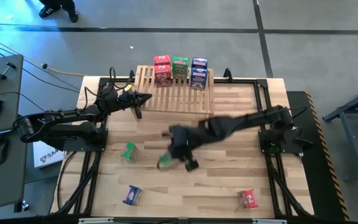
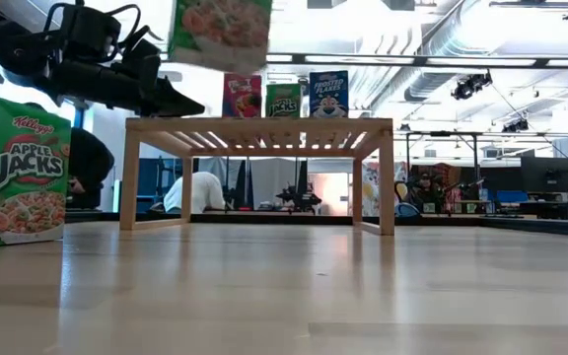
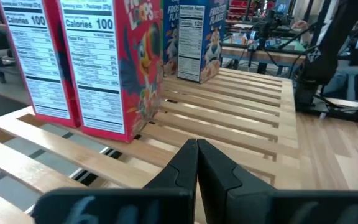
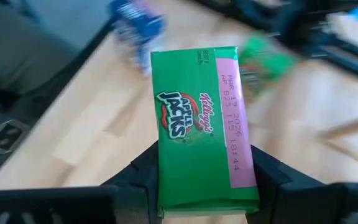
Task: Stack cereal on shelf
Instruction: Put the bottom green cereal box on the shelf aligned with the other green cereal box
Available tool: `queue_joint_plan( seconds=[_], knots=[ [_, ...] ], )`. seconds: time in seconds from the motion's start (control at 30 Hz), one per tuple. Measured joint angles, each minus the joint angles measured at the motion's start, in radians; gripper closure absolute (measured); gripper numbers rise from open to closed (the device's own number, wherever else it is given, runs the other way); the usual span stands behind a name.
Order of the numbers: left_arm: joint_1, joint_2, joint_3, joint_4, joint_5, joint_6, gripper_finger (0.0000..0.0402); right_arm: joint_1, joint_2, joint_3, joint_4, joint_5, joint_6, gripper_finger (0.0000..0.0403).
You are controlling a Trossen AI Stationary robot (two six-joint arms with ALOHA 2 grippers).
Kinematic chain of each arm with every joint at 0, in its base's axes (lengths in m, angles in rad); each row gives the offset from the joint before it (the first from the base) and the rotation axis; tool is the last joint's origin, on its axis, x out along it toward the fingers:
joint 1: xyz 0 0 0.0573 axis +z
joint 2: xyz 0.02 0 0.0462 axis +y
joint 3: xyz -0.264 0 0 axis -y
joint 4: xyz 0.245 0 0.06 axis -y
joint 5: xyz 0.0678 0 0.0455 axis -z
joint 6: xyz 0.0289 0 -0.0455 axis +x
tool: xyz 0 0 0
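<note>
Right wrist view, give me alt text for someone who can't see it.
A green Apple Jacks cereal box is clamped between the right gripper fingers, held above the wooden table. Beyond it, blurred, lie a blue box and another green box on the tabletop.

Bench (image 1: pixel 229 186): light wood planks, smooth, with a slight sheen. Shelf (image 1: pixel 179 96): pale unfinished-looking wood slats, matt. Cereal boxes (image 4: pixel 204 130): printed cardboard, glossy. Right end effector (image 4: pixel 204 186) and left end effector (image 3: pixel 197 165): matt black plastic fingers.
</note>
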Motion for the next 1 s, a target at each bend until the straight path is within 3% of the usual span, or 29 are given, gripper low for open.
queue_joint_plan(
  seconds=[0.33,0.67,1.0],
  knots=[
    [-0.001,0.000,0.000,0.001,0.049,0.005,0.0401,-0.284,-0.002,0.213,-0.195,-0.005,-0.099,0.0267],
    [-0.002,-0.001,0.002,0.044,0.049,0.010,0.0401,-0.517,-0.001,0.222,-0.213,-0.073,-0.159,0.0267],
    [-0.001,-0.001,0.002,0.063,0.049,0.010,0.0401,-0.612,0.016,0.221,-0.207,-0.165,-0.175,0.0268]
  ],
)
